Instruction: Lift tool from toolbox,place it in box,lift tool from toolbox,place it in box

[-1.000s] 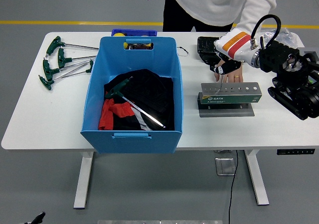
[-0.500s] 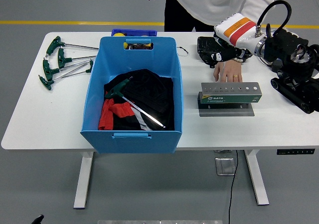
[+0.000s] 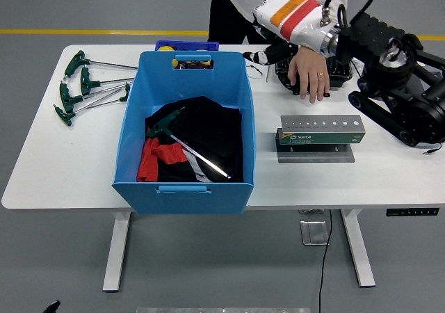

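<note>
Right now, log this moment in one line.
right hand: shut on thin tool, beside blue box far right corner | left hand: only a fingertip in view | person's hand: on black case

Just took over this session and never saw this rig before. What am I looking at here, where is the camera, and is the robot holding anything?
One camera, high on the robot's side, looks down over a white table. The black arm from the right ends in the robot's right hand, at the white, orange and red cuff; it seems to grip a thin metal tool hanging down, though that is hard to confirm. Only a fingertip of the left arm is visible.

A person stands at the far side, one hand resting on a black case. In the middle sits a blue box with dark cloth and one green-handled wrench. More green-handled wrenches lie at the left. The grey tool stand has empty holes.
</note>
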